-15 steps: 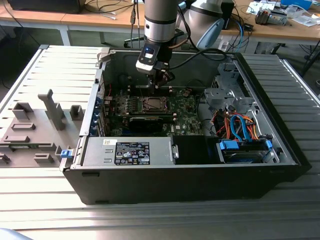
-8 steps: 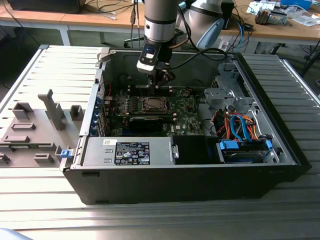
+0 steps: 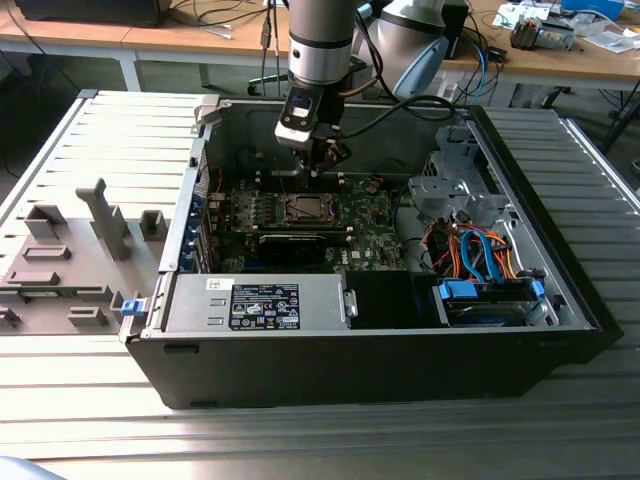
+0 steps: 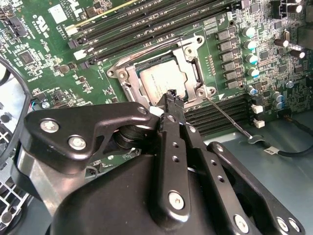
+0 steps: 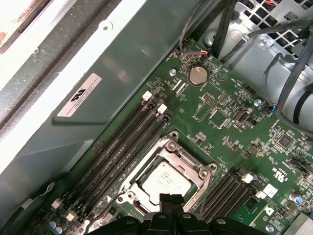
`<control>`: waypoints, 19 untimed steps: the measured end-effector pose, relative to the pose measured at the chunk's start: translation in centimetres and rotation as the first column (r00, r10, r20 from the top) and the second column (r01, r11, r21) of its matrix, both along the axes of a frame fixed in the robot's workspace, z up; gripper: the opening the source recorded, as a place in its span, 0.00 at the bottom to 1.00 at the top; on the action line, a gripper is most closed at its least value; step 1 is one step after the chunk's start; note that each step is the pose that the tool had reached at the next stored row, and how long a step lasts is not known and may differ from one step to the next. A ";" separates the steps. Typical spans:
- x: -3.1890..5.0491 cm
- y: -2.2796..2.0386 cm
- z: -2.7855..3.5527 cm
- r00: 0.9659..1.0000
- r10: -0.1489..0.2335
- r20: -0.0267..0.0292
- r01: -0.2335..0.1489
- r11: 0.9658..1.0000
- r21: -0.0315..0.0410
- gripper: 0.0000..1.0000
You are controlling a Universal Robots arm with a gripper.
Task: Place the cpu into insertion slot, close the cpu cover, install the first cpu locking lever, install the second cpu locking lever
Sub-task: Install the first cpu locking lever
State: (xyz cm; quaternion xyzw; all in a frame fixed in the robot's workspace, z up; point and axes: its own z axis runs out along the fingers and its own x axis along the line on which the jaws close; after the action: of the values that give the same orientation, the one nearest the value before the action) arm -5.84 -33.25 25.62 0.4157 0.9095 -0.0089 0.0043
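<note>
The cpu (image 4: 164,81) (image 5: 165,179) lies flat in the insertion slot (image 3: 305,207) on the green board. Its silvery top shows through the window of the cpu cover (image 4: 126,74) (image 5: 172,147), which lies down around it. One thin locking lever (image 4: 226,116) (image 5: 206,190) sticks out loose from a corner of the socket. The other lever (image 4: 146,51) runs along the opposite side of the frame. My gripper (image 3: 313,162) (image 4: 171,94) (image 5: 171,199) hangs just above the socket's edge, with its black fingers pressed together and nothing between them.
The open computer case (image 3: 380,350) lies on a slatted metal table. Long black memory slots (image 5: 122,142) flank the socket. Cables (image 3: 480,255) and a drive cage (image 3: 445,190) fill the exterior view's right. A grey fixture (image 3: 70,260) stands outside the case at the exterior view's left.
</note>
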 end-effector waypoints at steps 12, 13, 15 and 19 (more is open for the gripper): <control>0.00 0.00 0.00 0.999 0.033 0.000 -0.033 0.999 0.000 0.11; 0.00 0.00 0.00 0.999 0.036 0.000 -0.036 0.999 0.000 0.11; 0.00 0.00 0.00 0.999 0.042 0.000 -0.042 0.999 0.000 0.11; 0.00 0.00 0.00 0.999 0.052 0.000 -0.052 0.999 0.000 0.11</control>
State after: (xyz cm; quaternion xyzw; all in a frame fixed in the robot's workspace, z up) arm -5.84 -33.25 25.62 0.3920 0.9199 -0.0088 0.0045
